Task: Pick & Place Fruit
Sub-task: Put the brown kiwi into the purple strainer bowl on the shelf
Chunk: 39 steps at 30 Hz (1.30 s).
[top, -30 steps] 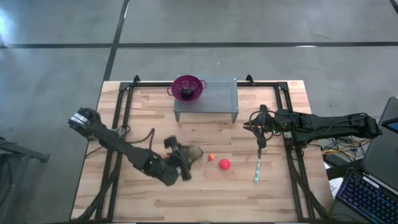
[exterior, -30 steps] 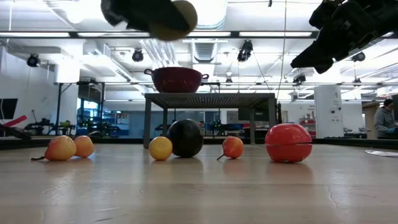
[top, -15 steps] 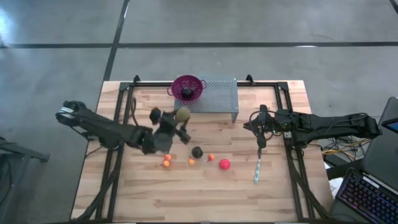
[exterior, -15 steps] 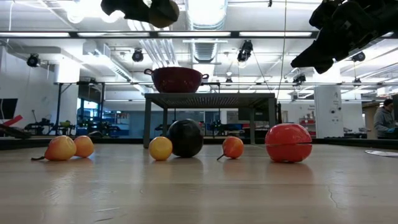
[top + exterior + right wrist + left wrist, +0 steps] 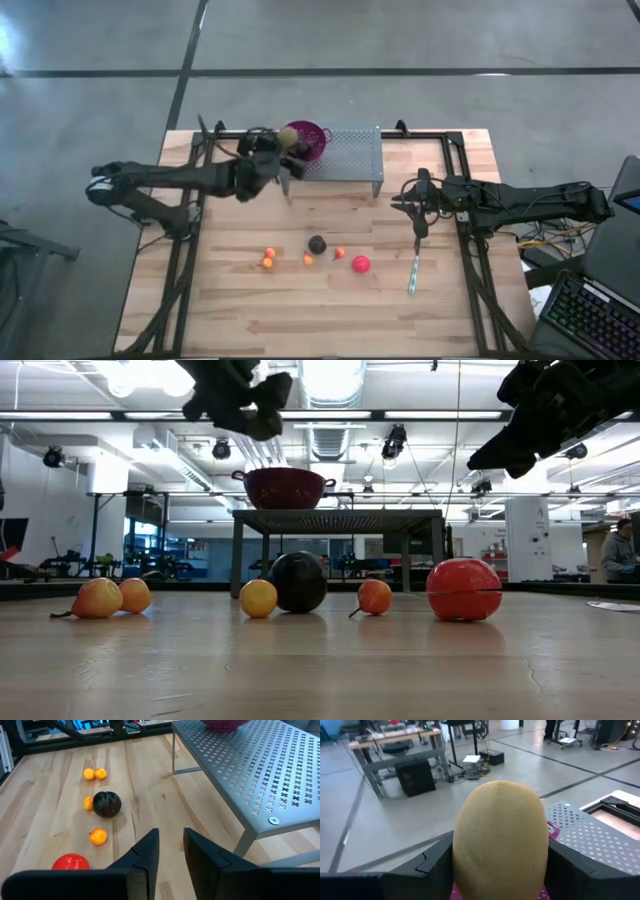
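The left gripper (image 5: pixel 283 150) held an olive fruit (image 5: pixel 288 135) at the rim of the purple colander (image 5: pixel 312 140), which stood on a perforated metal stand (image 5: pixel 345 155). Below the stand lay a dark ball (image 5: pixel 317 244), four orange pieces (image 5: pixel 268 258), a red ball (image 5: pixel 361 264) and a teal stick (image 5: pixel 413 272). The right gripper (image 5: pixel 421 232) hung right of the stand.

Both arms are dark, nearly black, built of slim tubular links joined by bulkier rounded joints. Black cables loop beside the left arm (image 5: pixel 170 185) near its base, and more trail at the right arm (image 5: pixel 520 205). Each ends in matte black, flat-faced, angular jaws with chamfered edges.
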Available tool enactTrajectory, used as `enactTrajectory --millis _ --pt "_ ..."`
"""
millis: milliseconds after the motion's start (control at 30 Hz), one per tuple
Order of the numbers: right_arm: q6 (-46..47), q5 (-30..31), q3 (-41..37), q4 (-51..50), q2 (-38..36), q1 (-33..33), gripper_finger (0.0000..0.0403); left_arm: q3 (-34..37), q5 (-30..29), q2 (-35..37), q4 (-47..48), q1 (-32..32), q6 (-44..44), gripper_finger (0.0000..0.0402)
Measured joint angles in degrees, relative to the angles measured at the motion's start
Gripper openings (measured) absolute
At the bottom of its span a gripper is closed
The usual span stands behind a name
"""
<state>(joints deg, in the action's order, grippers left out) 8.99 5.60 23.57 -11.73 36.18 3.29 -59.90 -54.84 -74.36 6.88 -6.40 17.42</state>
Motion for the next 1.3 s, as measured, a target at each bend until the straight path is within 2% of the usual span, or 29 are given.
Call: enactTrajectory --millis 233,300,500,633,1033,1300 --pt "0.0 0.0 0.0 0.0 0.0 0.0 0.0108 0.0 13.9 -0.2 -2.6 -6.7 -8.0 0.0246" --pt "0.0 0.0 0.0 0.0 0.0 0.0 0.0113 -0.1 16.3 -0.2 -2.6 -8.3 -8.6 0.0246" --pt "0.0 0.0 0.0 0.0 0.0 0.0 0.0127 -0.4 18.6 -0.2 -2.6 -12.6 -7.8 0.0246" --pt "0.0 0.0 0.0 0.0 0.0 0.0 0.0137 -0.4 23.3 -0.2 -2.6 -14.2 -5.3 0.0246" --pt "0.0 0.0 0.0 0.0 0.0 0.0 0.0163 0.2 30.0 -0.4 -1.3 -14.6 -6.9 0.0246" --pt "0.0 0.0 0.0 0.0 0.0 0.0 0.0181 0.2 32.0 -5.0 -0.8 -14.8 -6.2 0.0246"
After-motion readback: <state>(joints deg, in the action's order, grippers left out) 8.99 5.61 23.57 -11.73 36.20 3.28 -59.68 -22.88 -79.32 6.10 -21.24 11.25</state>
